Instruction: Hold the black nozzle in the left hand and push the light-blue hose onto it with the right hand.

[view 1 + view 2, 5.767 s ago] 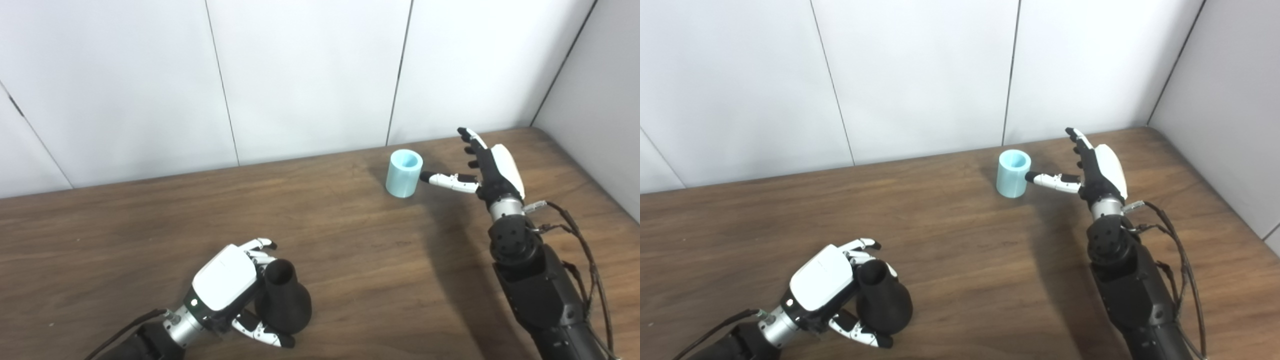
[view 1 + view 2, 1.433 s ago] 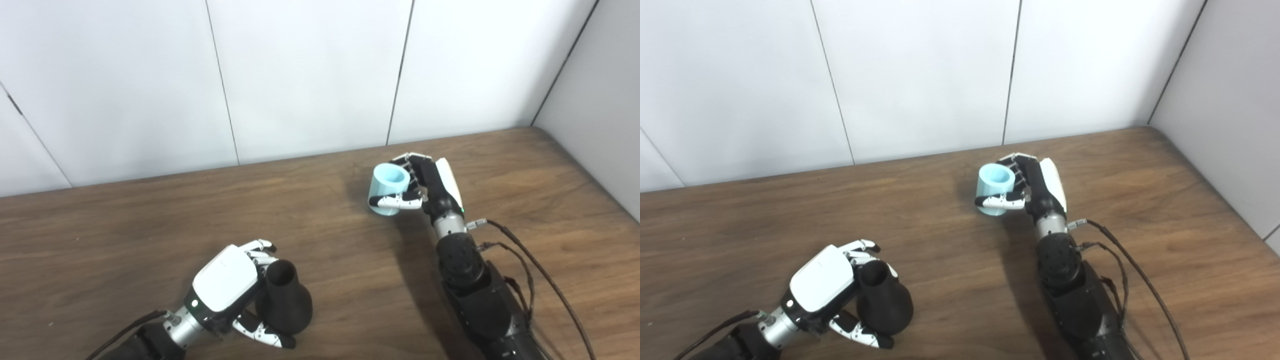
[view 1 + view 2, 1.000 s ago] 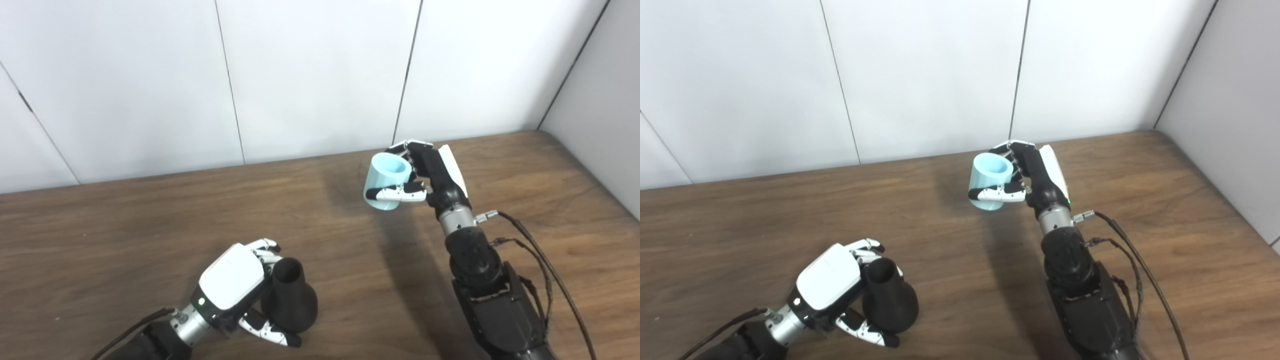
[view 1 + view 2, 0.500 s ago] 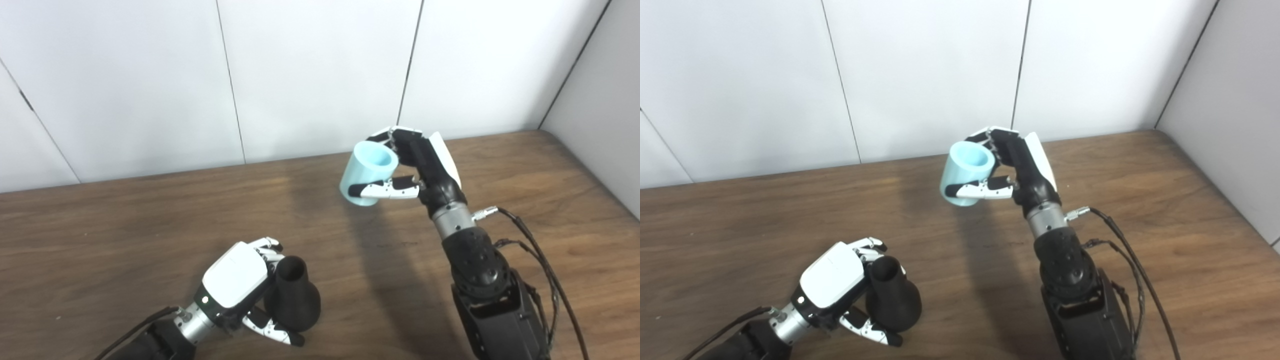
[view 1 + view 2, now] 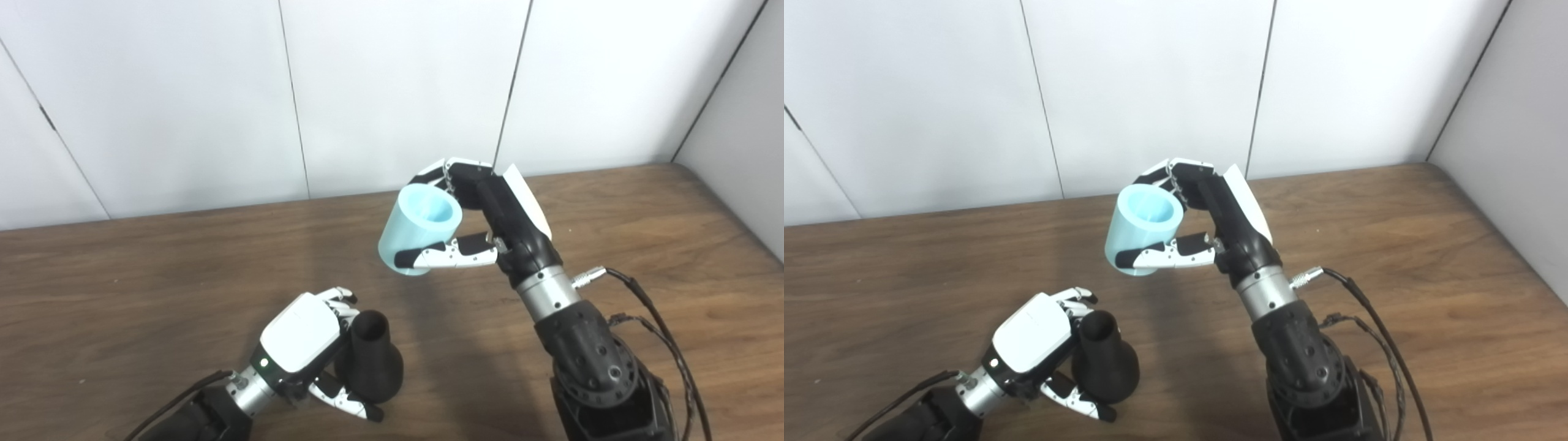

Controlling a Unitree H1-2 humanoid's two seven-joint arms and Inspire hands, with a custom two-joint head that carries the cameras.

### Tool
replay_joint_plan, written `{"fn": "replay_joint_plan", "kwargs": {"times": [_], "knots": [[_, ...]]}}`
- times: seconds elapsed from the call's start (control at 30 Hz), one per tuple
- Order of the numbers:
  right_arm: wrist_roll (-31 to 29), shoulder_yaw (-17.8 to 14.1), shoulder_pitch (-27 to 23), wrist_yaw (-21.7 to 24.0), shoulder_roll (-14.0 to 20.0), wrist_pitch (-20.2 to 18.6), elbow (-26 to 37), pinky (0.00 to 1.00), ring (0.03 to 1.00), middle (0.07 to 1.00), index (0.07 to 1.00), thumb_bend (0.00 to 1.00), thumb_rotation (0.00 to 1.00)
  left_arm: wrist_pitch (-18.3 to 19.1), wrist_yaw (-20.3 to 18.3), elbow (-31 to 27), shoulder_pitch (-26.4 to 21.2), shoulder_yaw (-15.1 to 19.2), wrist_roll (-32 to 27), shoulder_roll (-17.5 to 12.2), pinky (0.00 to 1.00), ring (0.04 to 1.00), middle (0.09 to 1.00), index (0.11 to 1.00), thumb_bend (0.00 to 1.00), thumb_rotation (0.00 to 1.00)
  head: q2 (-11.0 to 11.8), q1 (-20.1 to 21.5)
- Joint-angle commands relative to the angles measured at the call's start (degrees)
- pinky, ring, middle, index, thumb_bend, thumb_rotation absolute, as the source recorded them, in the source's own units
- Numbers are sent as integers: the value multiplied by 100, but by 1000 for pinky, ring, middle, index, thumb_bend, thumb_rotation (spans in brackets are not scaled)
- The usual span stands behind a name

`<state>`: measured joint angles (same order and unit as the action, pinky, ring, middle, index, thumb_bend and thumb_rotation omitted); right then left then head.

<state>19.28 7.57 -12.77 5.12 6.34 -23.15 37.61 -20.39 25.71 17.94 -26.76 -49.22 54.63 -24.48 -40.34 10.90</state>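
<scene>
Left hand: fingers wrapped round the black nozzle, gripping it; the grip looks unchanged from a second ago; nozzle base rests on the worktop, narrow mouth up and tilted a little to the right
Black nozzle: matte, flask-shaped; wide rounded base, short open neck; looks rigid
Change: the hose stood near the back wall seconds ago; it now hangs in the air, up and to the right of the nozzle, well clear of the neck; camera has also shifted a little
Meaning: pickup is done, carry is under way; aligning and pushing on are not yet done, by my reading
Light-blue hose: short thick-walled tube, smooth, pale; open end faces up, body leaning
Right hand: fingers closed round the hose wall, thumb across its lower front; gripping it
Worktop: brown wood grain, flat
</scene>
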Motion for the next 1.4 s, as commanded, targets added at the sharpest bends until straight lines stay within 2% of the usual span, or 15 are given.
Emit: {"fn": "replay_joint_plan", "kwargs": {"times": [0.0,0.1,0.17,0.33,0.47,0.7,0.83,0.93,0.97,1.23,1.37], "knots": [[37,48,-156,108,-60,17,506,254,314,424,524,521,0,122,-1333,499,872,-716,499,252,720,485,453,516,518,0,-43,-21],[-32,75,-118,209,-79,-66,620,223,287,417,524,520,0,151,-1359,553,849,-732,512,283,731,487,456,514,517,0,-130,-70],[-126,72,-115,315,-70,-145,684,244,305,425,525,520,0,168,-1421,525,828,-751,512,290,736,491,456,515,517,0,-269,-120],[-80,79,-110,478,-57,-203,759,231,297,432,521,521,0,164,-1518,518,791,-759,432,315,726,472,445,522,516,0,-413,-184],[-132,20,-127,559,-40,-277,794,242,307,437,520,521,0,245,-1759,360,767,-766,389,289,735,487,438,527,516,0,-454,-209],[-140,-10,-82,708,66,-208,821,265,331,441,521,521,0,239,-1746,432,738,-784,327,306,738,491,445,524,516,0,-474,-223],[164,99,8,712,238,31,778,265,334,443,514,523,0,279,-1772,441,739,-794,363,321,750,498,448,524,516,0,-463,-311],[312,172,87,667,377,335,671,156,218,412,522,519,0,253,-1733,482,748,-790,342,333,754,496,449,523,516,0,-455,-303],[342,195,108,648,426,443,635,146,208,408,522,518,0,241,-1702,509,750,-792,347,337,754,491,449,521,516,0,-451,-307],[546,324,164,583,573,872,543,123,192,395,519,518,0,271,-1732,494,768,-796,348,351,756,484,447,521,515,0,-451,-326],[646,381,180,624,601,1010,528,179,258,420,522,521,0,261,-1705,506,773,-794,344,365,750,489,449,521,514,0,-437,-323]]}}
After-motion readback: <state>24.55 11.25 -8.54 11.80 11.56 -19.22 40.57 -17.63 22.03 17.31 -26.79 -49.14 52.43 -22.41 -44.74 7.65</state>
